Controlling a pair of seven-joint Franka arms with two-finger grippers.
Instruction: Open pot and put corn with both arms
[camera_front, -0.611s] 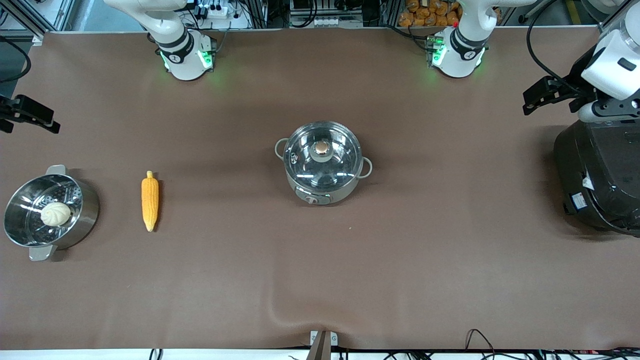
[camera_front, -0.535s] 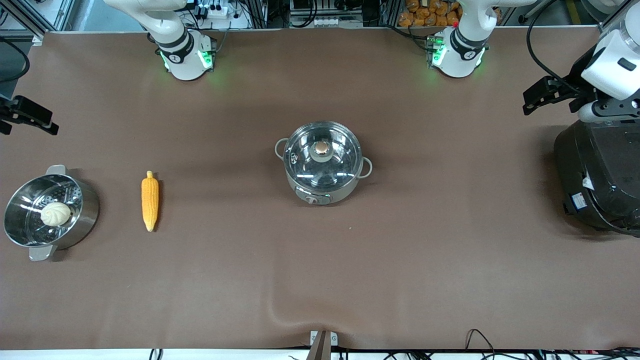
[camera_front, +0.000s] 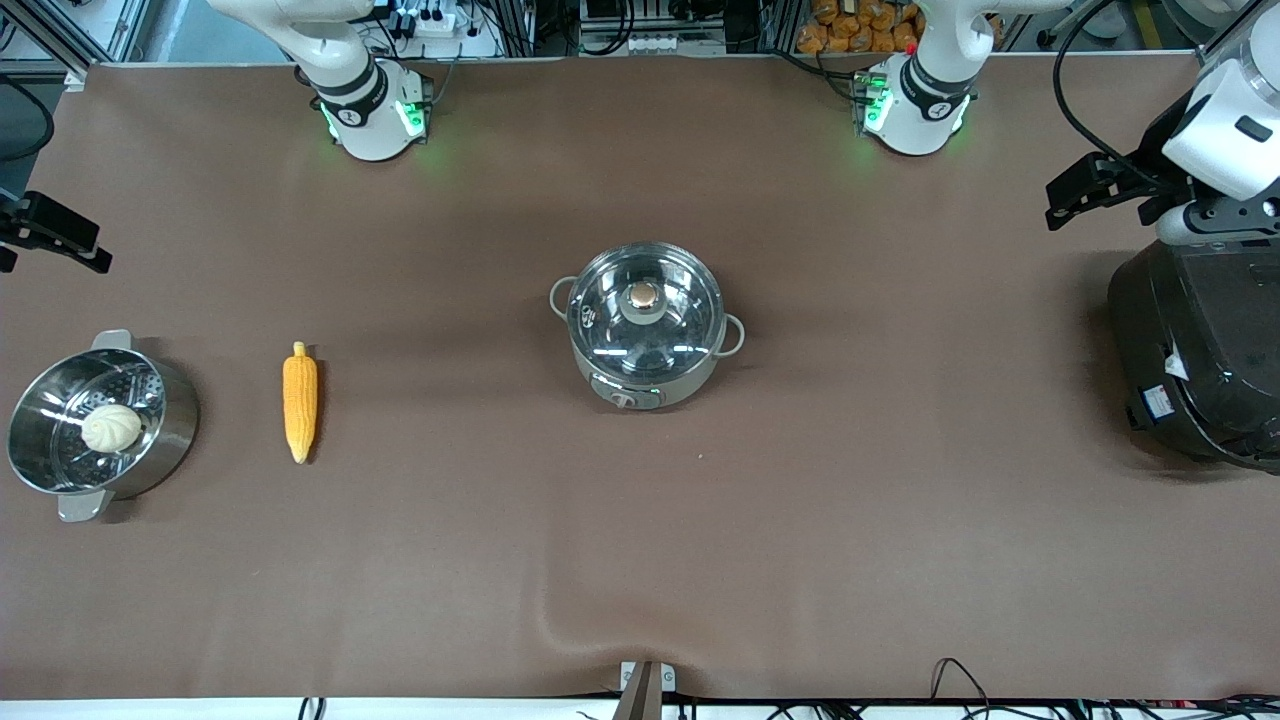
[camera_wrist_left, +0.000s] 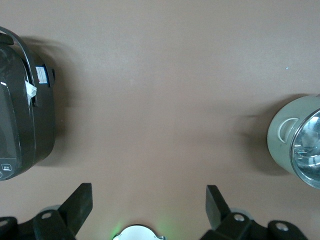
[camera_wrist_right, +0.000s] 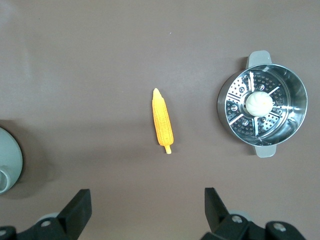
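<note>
Lying on the brown tabletop (camera_front: 800, 560) toward the right arm's end, the corn (camera_front: 300, 402) rests flat and untouched, its length running from the near edge toward the robots' edge and its stem tip pointing at the robots' edge; in the right wrist view the corn (camera_wrist_right: 162, 121) lies well apart from everything else. Beside it, close to the tabletop's edge at the right arm's end, a steel steamer pot (camera_front: 170, 440) with flat tab handles holds a white bun (camera_front: 111, 427) on its perforated insert. Slightly farther from the front camera, at the middle of the tabletop, stands the pot (camera_front: 647, 325), its clear glass lid (camera_front: 645, 305) in place and its base knob facing the near edge. At the left arm's end, a big black cooker (camera_front: 1195, 350) sits against that edge. Above bare tabletop beyond the cooker and toward the middle hovers the left claw (camera_front: 1075, 190); the left wrist view shows the left claw (camera_wrist_left: 149, 207) spread wide, holding nothing. The right claw (camera_front: 50, 232) hangs over the tabletop's edge at the right arm's end, over bare tabletop farther from the front camera than the steamer pot; the right wrist view shows the right claw (camera_wrist_right: 148, 207) likewise spread and empty.
</note>
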